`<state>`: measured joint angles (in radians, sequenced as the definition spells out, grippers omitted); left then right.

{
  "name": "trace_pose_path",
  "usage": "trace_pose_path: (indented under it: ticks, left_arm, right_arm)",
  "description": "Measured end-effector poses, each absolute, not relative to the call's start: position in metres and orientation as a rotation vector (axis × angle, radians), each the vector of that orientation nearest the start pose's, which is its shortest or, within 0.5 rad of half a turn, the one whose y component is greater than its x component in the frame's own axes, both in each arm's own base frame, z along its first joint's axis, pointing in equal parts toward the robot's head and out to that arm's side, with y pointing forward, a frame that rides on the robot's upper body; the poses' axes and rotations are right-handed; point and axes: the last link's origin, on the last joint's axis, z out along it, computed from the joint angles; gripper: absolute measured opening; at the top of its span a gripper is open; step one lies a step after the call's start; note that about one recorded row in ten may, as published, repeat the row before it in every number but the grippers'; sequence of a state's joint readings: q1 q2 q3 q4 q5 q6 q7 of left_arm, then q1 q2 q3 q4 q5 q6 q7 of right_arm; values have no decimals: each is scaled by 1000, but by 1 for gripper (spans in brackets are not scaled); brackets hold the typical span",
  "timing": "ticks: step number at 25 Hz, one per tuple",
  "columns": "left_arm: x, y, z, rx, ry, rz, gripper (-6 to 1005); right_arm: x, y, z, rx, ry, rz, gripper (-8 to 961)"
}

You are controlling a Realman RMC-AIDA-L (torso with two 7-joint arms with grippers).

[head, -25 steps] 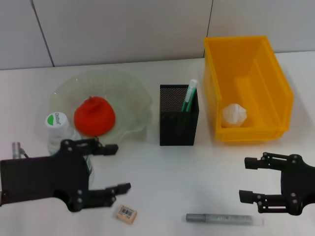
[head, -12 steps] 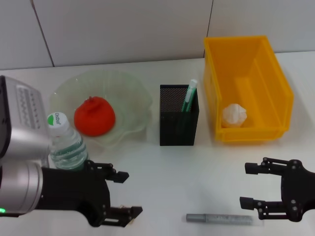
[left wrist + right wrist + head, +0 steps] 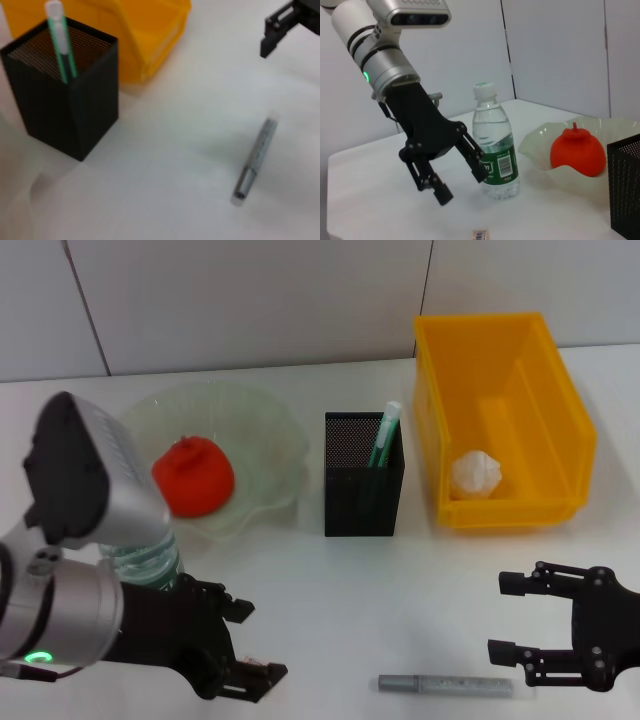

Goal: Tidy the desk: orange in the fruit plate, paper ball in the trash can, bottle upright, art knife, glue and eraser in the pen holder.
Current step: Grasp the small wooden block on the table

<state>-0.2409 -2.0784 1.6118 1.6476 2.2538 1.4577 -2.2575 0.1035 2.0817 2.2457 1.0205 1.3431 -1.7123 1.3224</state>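
Observation:
My left gripper is open near the table's front edge, just above the tan eraser, which it hides in the head view. It also shows in the right wrist view. The bottle stands upright behind my left arm, clear in the right wrist view. The orange lies in the fruit plate. The paper ball lies in the trash can. The pen holder holds a green-and-white stick. A silver art knife lies near my open, empty right gripper.
The pen holder and the trash can stand close together at the back of the white table. The art knife lies flat on bare table in front of them. A grey wall runs behind the table.
My left gripper moved down beside the upright bottle, over the eraser, and the arm swung into view. The right gripper has barely moved.

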Motion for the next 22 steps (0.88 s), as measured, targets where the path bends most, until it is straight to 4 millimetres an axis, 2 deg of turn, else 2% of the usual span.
trace_pose_path:
  ticks: [11, 17, 22]
  left_arm:
    - [-154, 279, -34, -2913, -504, 194, 757]
    - [-154, 279, -40, -2866, -562, 313, 807]
    - [-154, 277, -43, -2860, -585, 334, 818]
  right_arm:
    - [306, 230, 39, -2688, 502, 657, 794]
    - [307, 228, 36, -2693, 460, 657, 794]
    - [307, 228, 35, -2691, 448, 664, 794]
